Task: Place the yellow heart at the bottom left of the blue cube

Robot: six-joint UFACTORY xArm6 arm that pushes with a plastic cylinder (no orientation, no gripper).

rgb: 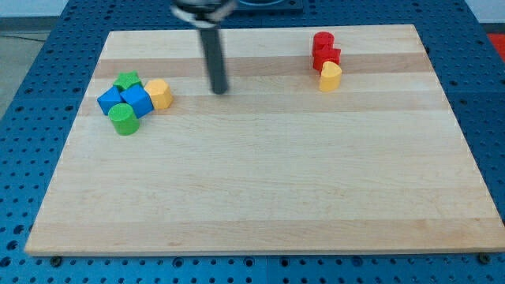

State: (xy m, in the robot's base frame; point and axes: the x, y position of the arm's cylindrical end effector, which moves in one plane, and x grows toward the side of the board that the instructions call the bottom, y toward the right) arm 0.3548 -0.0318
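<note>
1. Our desk [260, 197], a pale wooden board, lies mostly bare below and to the view's bottom of our tip [218, 91], so there is wide room to sweep through.
2. To the view's left of our tip sits a cluster: a blue cube [136, 100], a second blue block [110, 100], a green star [127, 80], a green cylinder [123, 119] and a yellow hexagon block [159, 93].
3. The yellow heart [330, 76] lies well to the view's right of our tip, touching a red block [324, 50] above it and near the desk's top edge.
4. Our hand is a bare rod, holding nothing and touching no block; we judge it must get round the heart's right side.
</note>
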